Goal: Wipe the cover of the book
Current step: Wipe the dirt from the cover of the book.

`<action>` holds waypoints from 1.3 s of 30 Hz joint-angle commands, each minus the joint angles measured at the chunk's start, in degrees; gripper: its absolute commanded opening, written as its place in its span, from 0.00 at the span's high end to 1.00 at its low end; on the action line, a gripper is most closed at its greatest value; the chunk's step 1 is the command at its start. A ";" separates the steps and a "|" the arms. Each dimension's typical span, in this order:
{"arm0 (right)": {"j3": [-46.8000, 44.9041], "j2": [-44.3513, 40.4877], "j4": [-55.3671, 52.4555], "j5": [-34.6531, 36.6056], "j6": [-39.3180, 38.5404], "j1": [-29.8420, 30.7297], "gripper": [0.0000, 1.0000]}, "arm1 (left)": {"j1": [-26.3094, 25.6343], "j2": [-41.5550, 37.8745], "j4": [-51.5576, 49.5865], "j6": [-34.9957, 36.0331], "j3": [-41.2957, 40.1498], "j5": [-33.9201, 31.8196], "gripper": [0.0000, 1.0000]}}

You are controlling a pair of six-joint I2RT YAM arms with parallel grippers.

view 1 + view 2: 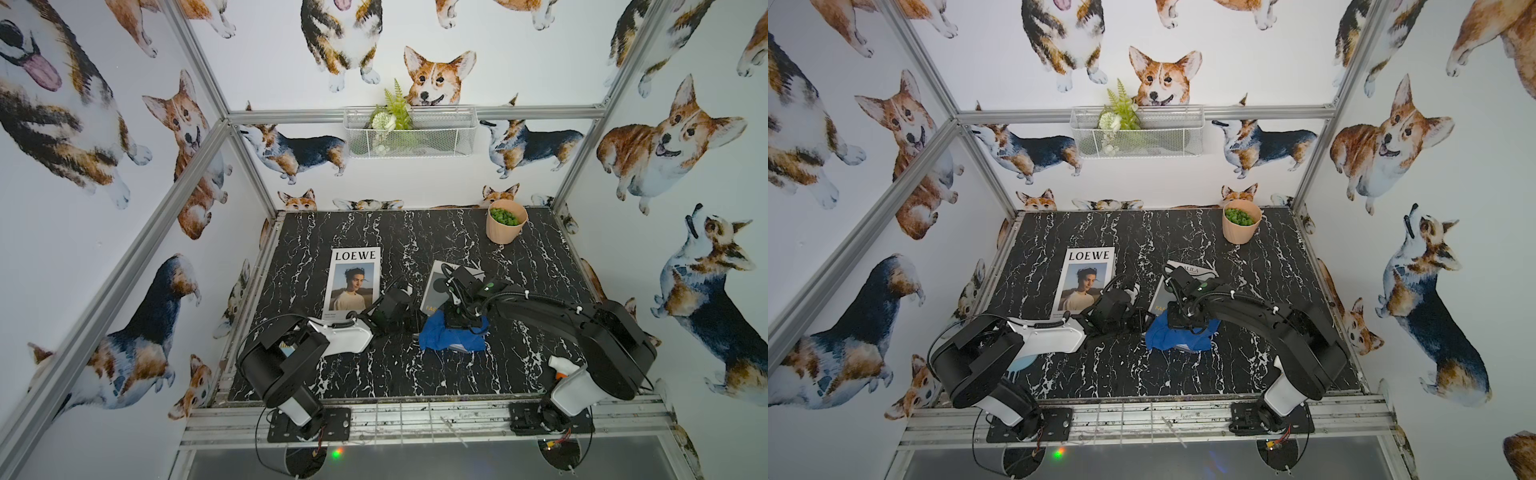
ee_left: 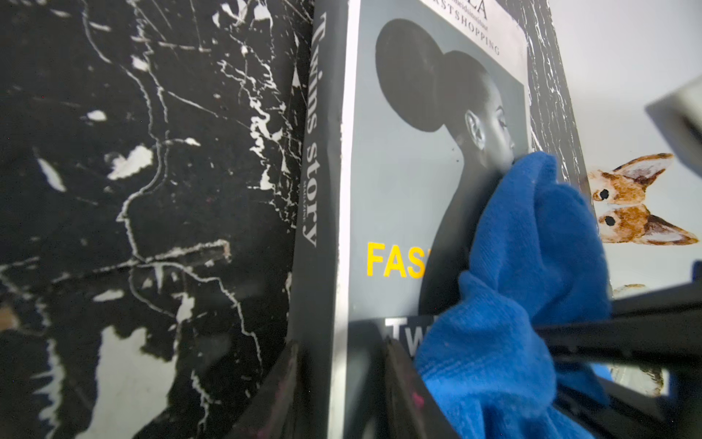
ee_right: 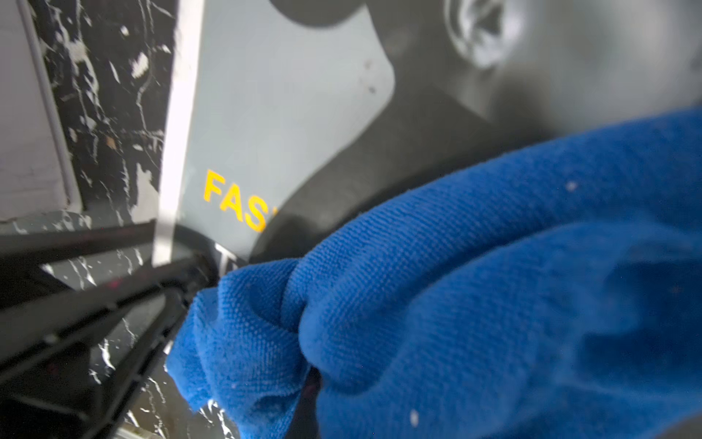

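Right of centre on the black marble table (image 1: 374,232), the grey book (image 1: 433,286) lies flat with the blue cloth (image 1: 451,337) bunched over its near end. The right gripper (image 1: 460,321) is clamped on the cloth, pressing it to the cover beside the yellow lettering. The left gripper (image 1: 412,322) sits closed at the near spine corner, apparently pinching the book to steady it, though its tips are blurred. Wiping looks under way, with most of the cover unswept. Next, the cloth needs dragging toward the far edge under even pressure, without shifting the book.
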 commanded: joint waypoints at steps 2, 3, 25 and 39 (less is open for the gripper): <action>-2.21 0.13 -2.39 3.59 -3.04 -4.67 1.00 | -0.10 -0.24 -12.22 0.72 -1.18 -1.61 0.61; -2.92 -0.75 -2.63 3.89 -3.42 -6.01 1.00 | -0.10 -0.38 -12.29 0.80 -1.27 -1.62 0.61; 10.03 12.44 -0.95 -2.84 -4.63 -8.97 1.00 | -0.15 -0.06 -11.53 0.19 -1.97 -1.70 0.61; 7.29 6.47 -3.95 -1.19 -9.46 -24.60 1.00 | -0.28 -0.69 -11.17 -0.04 -2.16 -1.63 0.61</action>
